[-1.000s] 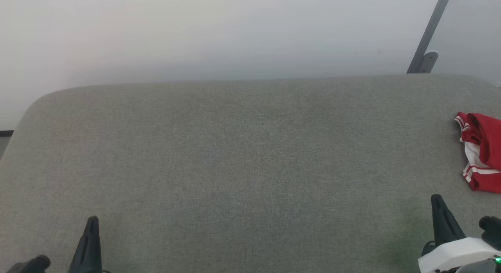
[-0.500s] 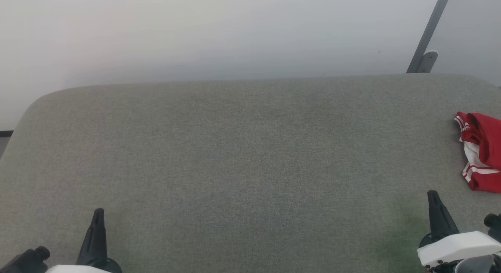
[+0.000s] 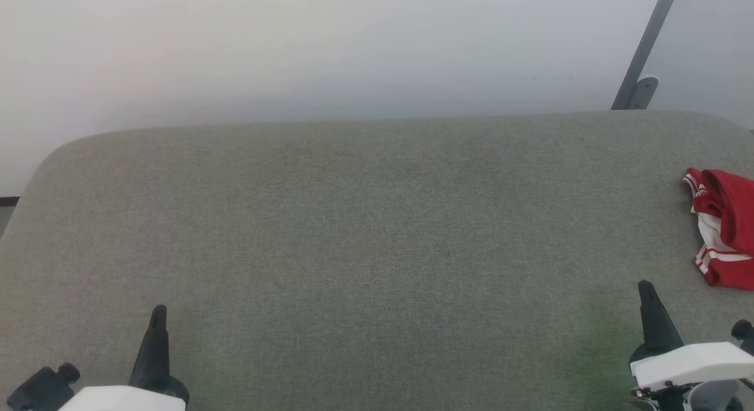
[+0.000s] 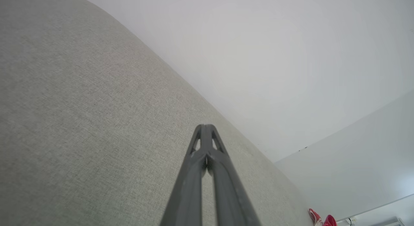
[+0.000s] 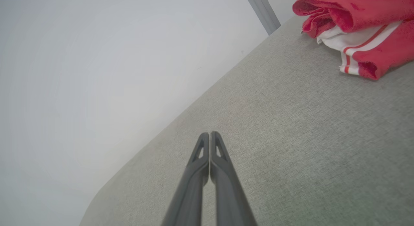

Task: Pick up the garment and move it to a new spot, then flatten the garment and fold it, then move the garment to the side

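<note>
1. The garment (image 3: 726, 222) lies bunched in a red heap with white cloth and red-and-white striped trim showing. It sits at the far right edge of the head view, which cuts part of it off.
2. It rests on the grey fabric-covered table (image 3: 377, 222), toward the table's right end. The lettering on it cannot be made out.
3. The left hand (image 3: 158, 314) is at the lower left of the head view. Its two dark fingers are pressed together into a single point, with nothing between them, and it is well apart from the garment.
4. The right hand (image 3: 645, 288) is at the lower right, its fingers likewise closed tip to tip and holding nothing. The garment is near it, ahead and off to its right, but not touching.
5. In the right wrist view the garment fills the upper right corner, with red folds over a white piece edged in red stripes. Bare table lies between the cloth and the closed fingertips.
6. In the left wrist view only a small scrap of red shows, at the bottom right, far along the table.
7. A pale wall (image 3: 294, 46) stands behind the table, and a slanted grey metal bar (image 3: 645, 46) rises at the upper right.
</note>
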You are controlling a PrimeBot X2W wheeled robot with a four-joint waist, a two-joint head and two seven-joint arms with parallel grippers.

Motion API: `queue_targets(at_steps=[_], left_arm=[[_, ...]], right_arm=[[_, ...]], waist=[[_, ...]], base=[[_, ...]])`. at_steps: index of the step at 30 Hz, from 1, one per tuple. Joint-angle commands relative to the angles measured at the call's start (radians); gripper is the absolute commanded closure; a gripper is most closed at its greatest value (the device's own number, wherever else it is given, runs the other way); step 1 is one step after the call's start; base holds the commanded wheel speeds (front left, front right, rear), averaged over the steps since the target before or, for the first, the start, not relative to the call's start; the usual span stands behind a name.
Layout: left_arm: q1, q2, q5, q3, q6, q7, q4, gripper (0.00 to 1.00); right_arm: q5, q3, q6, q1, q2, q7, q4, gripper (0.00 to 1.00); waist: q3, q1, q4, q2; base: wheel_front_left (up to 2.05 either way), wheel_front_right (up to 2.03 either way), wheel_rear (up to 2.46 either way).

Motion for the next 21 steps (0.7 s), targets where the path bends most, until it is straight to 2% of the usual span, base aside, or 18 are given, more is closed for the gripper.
queue_targets(at_steps=[1,21], left_arm=[[-0.032,0.006,-0.030,0.001,-0.001,0.010,-0.007,1.00],[-0.080,-0.021,-0.230,-0.005,-0.001,0.073,0.025,1.00]], right_arm=[[0.033,-0.001,0.000,-0.028,0.000,0.010,-0.019,1.00],[0.256,-0.001,0.000,-0.045,0.021,0.071,-0.028,1.00]], waist=[[0.000,0.0000,0.000,-0.0001],[0.000,0.0000,-0.002,-0.0001]], base=[[0.00,0.00,0.00],[0.00,0.00,0.00]])
